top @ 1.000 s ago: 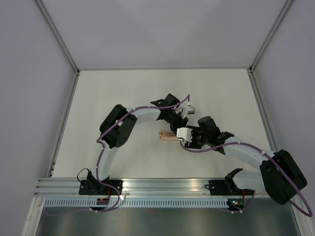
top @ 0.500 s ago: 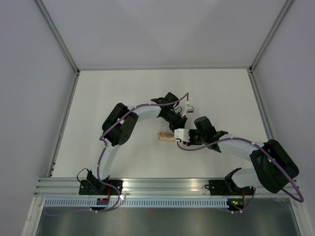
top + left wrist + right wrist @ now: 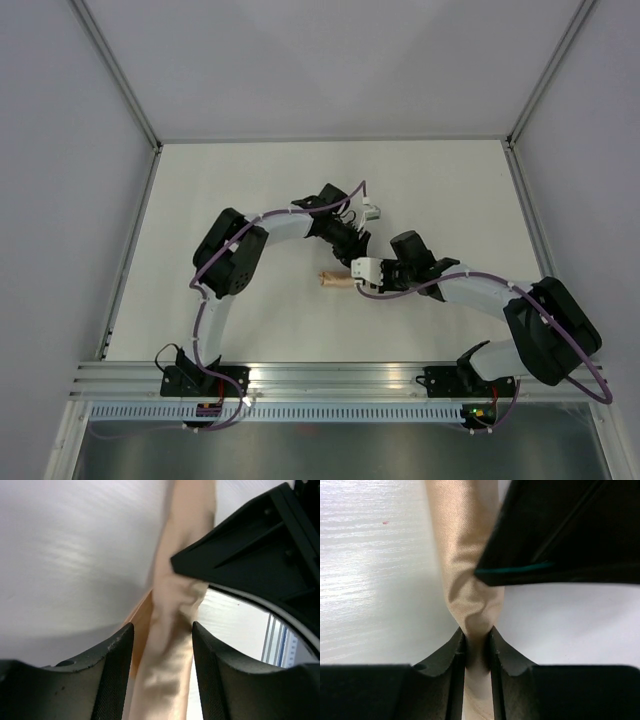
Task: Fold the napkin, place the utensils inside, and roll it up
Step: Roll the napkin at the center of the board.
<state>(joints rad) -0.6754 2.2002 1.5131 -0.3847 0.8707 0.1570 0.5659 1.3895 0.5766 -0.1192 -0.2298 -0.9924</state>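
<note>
The right pincer (image 3: pixel 476 636) is pinched tight on the light orange-tan cloth napkin (image 3: pixel 465 555), which is rolled into a slim, wrinkled tube. The left pincer (image 3: pixel 162 630) stands parted astride the same roll, with a gap showing at one finger. The roll lies near the middle of the white surface (image 3: pixel 250 180), both pincers at its right end.

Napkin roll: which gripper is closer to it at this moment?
Right. The right gripper is pinched shut on the napkin roll; the left gripper straddles it with jaws apart, a gap showing on one side.
</note>
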